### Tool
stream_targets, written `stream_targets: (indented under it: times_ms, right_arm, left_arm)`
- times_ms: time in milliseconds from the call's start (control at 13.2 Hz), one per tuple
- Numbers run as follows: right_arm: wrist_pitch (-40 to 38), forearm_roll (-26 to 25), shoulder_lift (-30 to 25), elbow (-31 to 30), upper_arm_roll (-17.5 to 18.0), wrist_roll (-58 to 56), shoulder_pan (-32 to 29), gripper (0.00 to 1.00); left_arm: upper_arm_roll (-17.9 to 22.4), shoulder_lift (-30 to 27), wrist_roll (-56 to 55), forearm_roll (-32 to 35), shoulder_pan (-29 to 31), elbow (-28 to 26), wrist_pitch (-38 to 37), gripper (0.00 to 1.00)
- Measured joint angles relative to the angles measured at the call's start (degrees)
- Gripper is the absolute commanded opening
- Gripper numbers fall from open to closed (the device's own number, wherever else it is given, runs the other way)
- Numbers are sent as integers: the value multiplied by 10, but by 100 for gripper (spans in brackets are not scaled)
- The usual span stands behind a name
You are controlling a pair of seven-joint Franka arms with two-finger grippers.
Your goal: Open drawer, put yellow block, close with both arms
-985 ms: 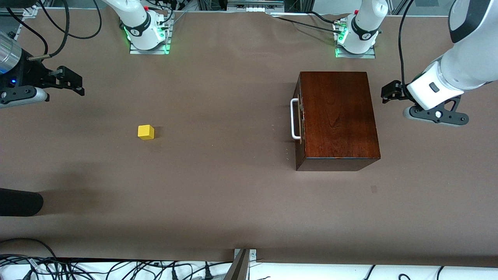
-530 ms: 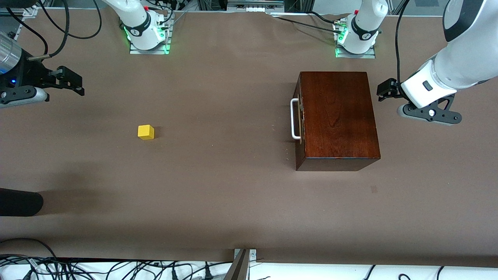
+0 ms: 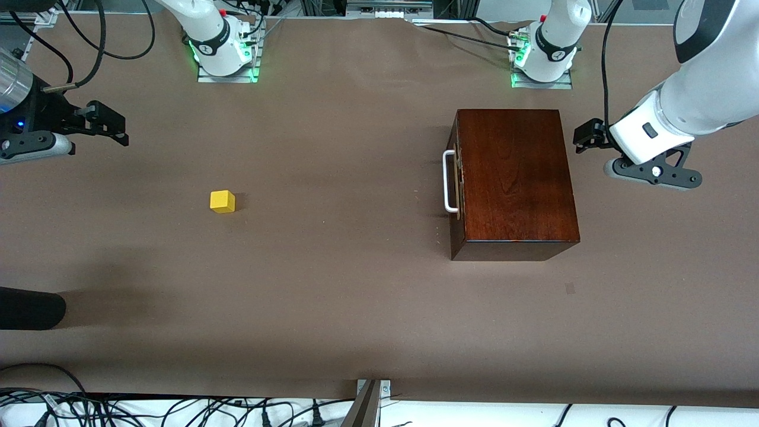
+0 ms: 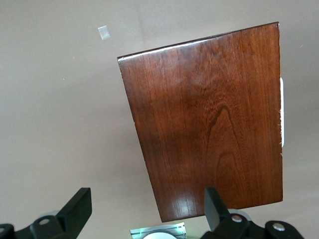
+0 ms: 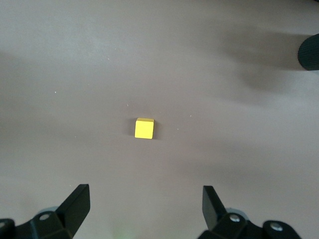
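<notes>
The glossy dark mahogany box (image 3: pixel 514 178) stands on the table toward the left arm's end. Its drawer is shut, with the white loop handle (image 3: pixel 449 181) on the side facing the right arm's end. The box also shows in the left wrist view (image 4: pixel 209 119). The yellow block (image 3: pixel 222 201) lies on the bare table toward the right arm's end and shows in the right wrist view (image 5: pixel 144 128). My left gripper (image 3: pixel 588 137) is open and empty, up in the air beside the box's closed end. My right gripper (image 3: pixel 109 124) is open and empty, over the table's right-arm end.
The brown table cover (image 3: pixel 332 284) spreads around both things. The arm bases (image 3: pixel 222 47) stand along the table's edge farthest from the front camera. A dark rounded object (image 3: pixel 29 308) pokes in at the right arm's end. Cables (image 3: pixel 178 409) lie off the nearest edge.
My left gripper has moved a little toward the box and slightly farther from the front camera. The right arm, the block and the box have not moved.
</notes>
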Motion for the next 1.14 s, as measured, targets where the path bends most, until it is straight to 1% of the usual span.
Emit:
stream_targets:
  times_ms: [379,606,833,985,1136]
  right_arm:
    - [0,0,0,0,0,0,0,100]
    - [0,0,0,0,-1,0,0,100]
    - [0,0,0,0,-1,0,0,100]
    - [0,0,0,0,-1,0,0,100]
    - [0,0,0,0,-2,0,0,100]
  left_arm:
    - [-8,1,-15,-1,-1,0,1,100]
    - [-20,20,-76,-13,-11,0,27,100]
    - [-30,48,-181,-13,-74,0,43,100]
    - [-32,60,-267,-13,-135,0,45,100]
    - [-33,76,-325,-9,-195,0,67,100]
